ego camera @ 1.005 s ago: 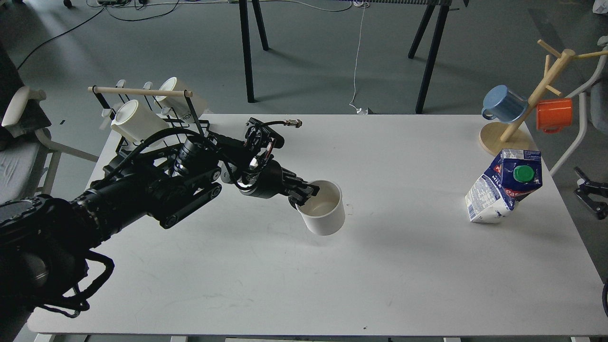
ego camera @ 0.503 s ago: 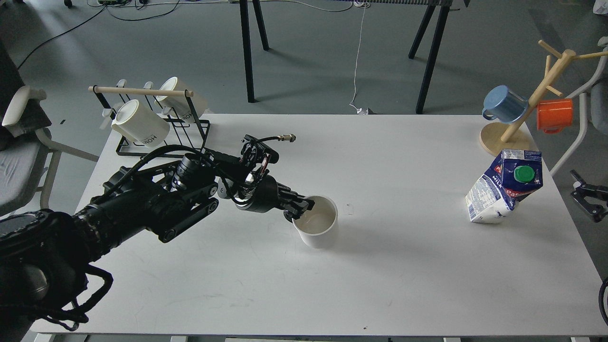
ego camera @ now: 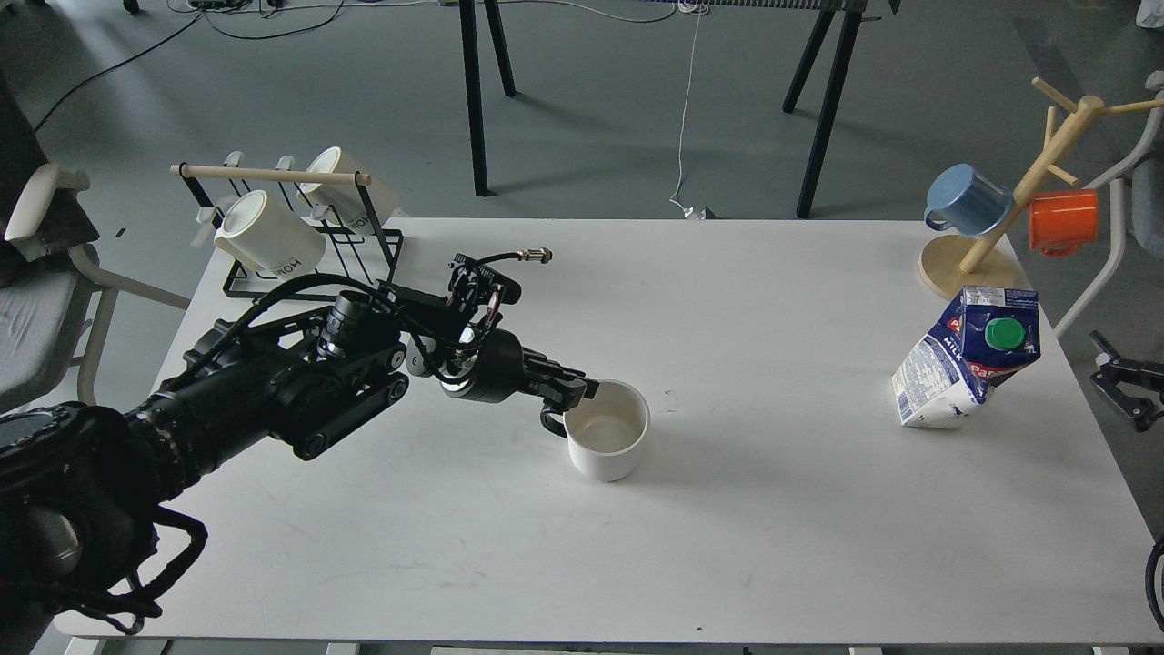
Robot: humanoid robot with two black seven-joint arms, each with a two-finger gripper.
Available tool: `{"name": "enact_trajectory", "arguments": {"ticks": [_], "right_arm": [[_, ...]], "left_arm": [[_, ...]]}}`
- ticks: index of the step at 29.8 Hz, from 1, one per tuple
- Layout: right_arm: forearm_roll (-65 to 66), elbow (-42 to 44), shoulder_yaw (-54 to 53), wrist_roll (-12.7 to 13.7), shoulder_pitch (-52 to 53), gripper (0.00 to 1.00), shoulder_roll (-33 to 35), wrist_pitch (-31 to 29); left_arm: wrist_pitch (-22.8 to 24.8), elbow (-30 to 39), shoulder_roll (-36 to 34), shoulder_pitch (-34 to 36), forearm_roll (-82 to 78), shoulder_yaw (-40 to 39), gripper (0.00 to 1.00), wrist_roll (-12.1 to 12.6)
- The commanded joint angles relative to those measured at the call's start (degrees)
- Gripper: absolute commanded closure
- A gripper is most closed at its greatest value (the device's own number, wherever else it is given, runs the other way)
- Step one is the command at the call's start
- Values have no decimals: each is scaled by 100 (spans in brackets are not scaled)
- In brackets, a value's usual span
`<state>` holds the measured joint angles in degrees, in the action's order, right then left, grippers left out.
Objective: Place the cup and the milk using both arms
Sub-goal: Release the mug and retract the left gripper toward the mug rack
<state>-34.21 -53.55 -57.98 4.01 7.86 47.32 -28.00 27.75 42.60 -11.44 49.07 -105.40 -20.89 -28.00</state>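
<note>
A white cup [ego camera: 607, 443] stands upright on the white table [ego camera: 746, 509] near its middle, with its dark handle towards my left arm. My left gripper [ego camera: 571, 397] comes in from the left and is shut on the cup's left rim. A blue and white milk carton [ego camera: 962, 360] with a green cap stands upright at the right side of the table, with nothing holding it. A black two-part piece that looks like my right gripper [ego camera: 1124, 384] shows at the right edge, beyond the table and right of the carton. It is open.
A black wire rack [ego camera: 300, 246] with two white mugs stands at the back left. A wooden mug tree [ego camera: 1009, 209] with a blue mug and an orange mug stands at the back right. Chairs flank the table.
My left gripper has lowered the cup from a raised, tilted pose to upright on the table and drawn back slightly to the left. The black piece at the right edge has shifted a little.
</note>
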Motion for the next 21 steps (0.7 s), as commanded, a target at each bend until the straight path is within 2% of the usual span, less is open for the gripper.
{"name": "enact_trajectory", "arguments": {"ticks": [1, 8, 14, 18, 21], "right_arm": [[-559, -15, -47, 12, -302, 6, 40, 0], [-1456, -541, -38, 3, -1268, 6, 85, 0], [-1509, -1061, 23, 3, -1832, 5, -56, 0], [-1466, -1315, 163, 3, -1867, 5, -240, 0], [-1430, -1378, 383, 3, -1797, 5, -477, 0]], "left_arm": [[25, -50, -69, 15, 1624, -170, 16, 0], [25, -50, -745, 41, 4779, -214, 15, 0], [25, -41, -1544, 6, 7478, -223, 15, 0], [25, -41, -2054, -29, 8464, -381, 15, 0], [25, -41, -2275, -116, 8536, -390, 13, 0]]}}
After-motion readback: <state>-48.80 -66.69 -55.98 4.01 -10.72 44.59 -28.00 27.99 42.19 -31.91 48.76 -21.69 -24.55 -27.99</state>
